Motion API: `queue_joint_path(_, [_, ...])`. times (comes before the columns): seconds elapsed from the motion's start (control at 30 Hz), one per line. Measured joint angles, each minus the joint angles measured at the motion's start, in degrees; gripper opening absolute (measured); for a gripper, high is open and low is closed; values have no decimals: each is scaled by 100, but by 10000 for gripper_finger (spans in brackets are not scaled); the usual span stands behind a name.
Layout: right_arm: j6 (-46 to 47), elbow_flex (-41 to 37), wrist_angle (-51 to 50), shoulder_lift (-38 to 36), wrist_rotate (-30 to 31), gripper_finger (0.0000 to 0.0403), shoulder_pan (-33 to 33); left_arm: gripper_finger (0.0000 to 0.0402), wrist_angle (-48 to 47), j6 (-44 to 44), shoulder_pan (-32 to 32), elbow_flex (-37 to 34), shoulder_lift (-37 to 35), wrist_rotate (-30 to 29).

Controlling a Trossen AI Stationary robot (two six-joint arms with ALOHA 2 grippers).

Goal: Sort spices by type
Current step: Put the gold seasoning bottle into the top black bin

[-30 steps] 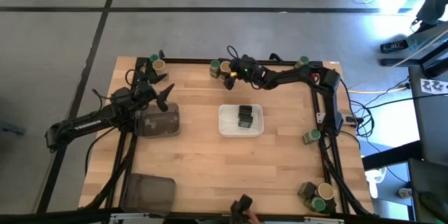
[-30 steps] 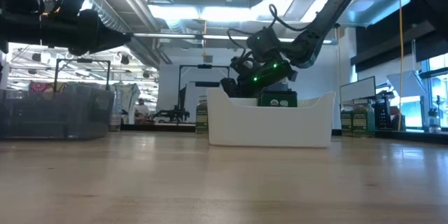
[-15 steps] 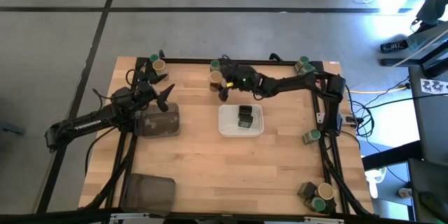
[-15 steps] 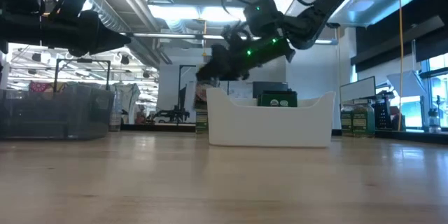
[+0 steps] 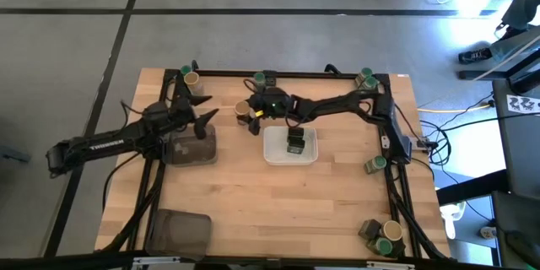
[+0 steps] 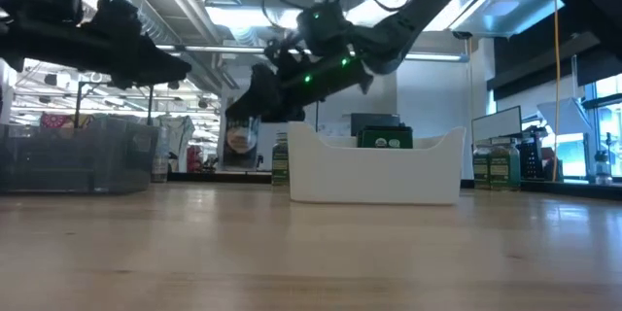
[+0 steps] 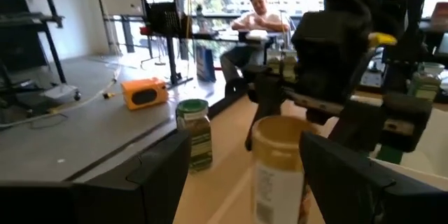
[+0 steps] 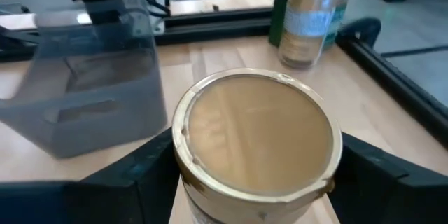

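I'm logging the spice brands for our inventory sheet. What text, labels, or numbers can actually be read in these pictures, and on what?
No text can be read.
Tan-topped jar held by the right claw: its white label shows only in the left wrist view, print too blurred.
Dark tin in the white tray: pale marks on its green label, too small.
Left arm: white lettering along it, too small to read.
Green-lidded jar: label blurred.

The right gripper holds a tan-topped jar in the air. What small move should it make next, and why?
Probably carry it on toward the dark grey tray. The right gripper grips the tan-topped jar above the table, between the white tray, which holds a dark tin, and that grey tray under the left gripper.
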Motion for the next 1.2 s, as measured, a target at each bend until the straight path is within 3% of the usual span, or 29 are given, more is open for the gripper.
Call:
queue_joint_path(0.17, [42,0,-17,186,0,285,-4,265,3,75,-180,294,607,40])
queue_joint_path(0.6, [-318,9,-18,180,0,335,2,265,-115,87,-354,891,1861,52])
queue_joint_path(0.83, [-703,9,-989,-440,299,363,2,265,-933,183,-354,1580,2505,175])
queue_joint_path(1.2, [-1025,7,-3062,-1618,310,376,-7,265,-1082,491,-352,2599,3923,798])
